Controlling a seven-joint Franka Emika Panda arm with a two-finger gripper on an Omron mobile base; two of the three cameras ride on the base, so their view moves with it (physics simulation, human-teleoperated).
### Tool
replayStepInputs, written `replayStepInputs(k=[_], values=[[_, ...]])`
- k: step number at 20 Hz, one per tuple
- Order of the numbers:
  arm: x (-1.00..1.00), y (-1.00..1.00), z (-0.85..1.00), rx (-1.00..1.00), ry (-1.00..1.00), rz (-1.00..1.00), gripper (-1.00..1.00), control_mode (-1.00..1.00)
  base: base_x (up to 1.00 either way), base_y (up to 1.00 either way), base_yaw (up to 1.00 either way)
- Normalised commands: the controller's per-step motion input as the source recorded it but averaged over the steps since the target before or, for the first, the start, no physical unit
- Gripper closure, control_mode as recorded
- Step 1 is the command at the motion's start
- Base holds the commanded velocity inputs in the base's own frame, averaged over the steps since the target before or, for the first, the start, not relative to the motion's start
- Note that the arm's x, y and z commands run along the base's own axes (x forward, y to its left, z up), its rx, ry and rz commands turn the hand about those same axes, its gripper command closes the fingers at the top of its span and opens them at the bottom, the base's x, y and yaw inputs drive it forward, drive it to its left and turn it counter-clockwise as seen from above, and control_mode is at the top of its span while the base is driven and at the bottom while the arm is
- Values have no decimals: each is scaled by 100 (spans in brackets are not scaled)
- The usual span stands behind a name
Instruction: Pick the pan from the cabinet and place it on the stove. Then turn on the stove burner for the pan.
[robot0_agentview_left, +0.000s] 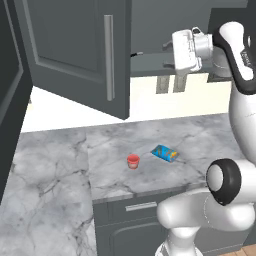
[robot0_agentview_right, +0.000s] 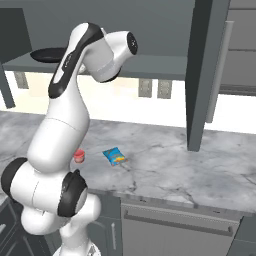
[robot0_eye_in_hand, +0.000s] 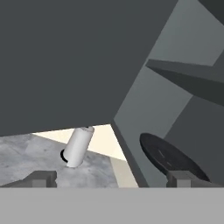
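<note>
The cabinet hangs above the worktop with its doors swung open; one dark grey door with a slim silver bar handle stands out over the marble, and in the right base view the other door stands edge-on. The white arm rises from in front of the worktop and bends up to the height of the cabinet's bottom shelf, its hand turned toward the opening. The pan lies flat on that bottom shelf, inside the cabinet; in the right base view it is a dark disc at the shelf's left end, behind the arm's upper link. In the hand view the gripper has its jaws spread wide and released, grasping nothing, the pan near one tip and not touching it. Below the cabinet, on the worktop, stand a white cylinder, a blue packet and, just beside the packet, a small red cup.
</note>
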Motion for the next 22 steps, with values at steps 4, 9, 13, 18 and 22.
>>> replayStepInputs(k=[4, 9, 13, 18, 22], values=[[30, 0, -12, 0, 5, 0, -100, -100, 0, 0, 0], [40, 1, -2, -1, 5, 0, -100, -100, 0, 0, 0], [41, 2, -1, -4, 10, 0, -100, -100, 0, 0, 0], [41, 0, -6, -3, 8, 0, -100, -100, 0, 0, 0], [43, 0, -11, -1, 3, 0, -100, -100, 0, 0, 0]])
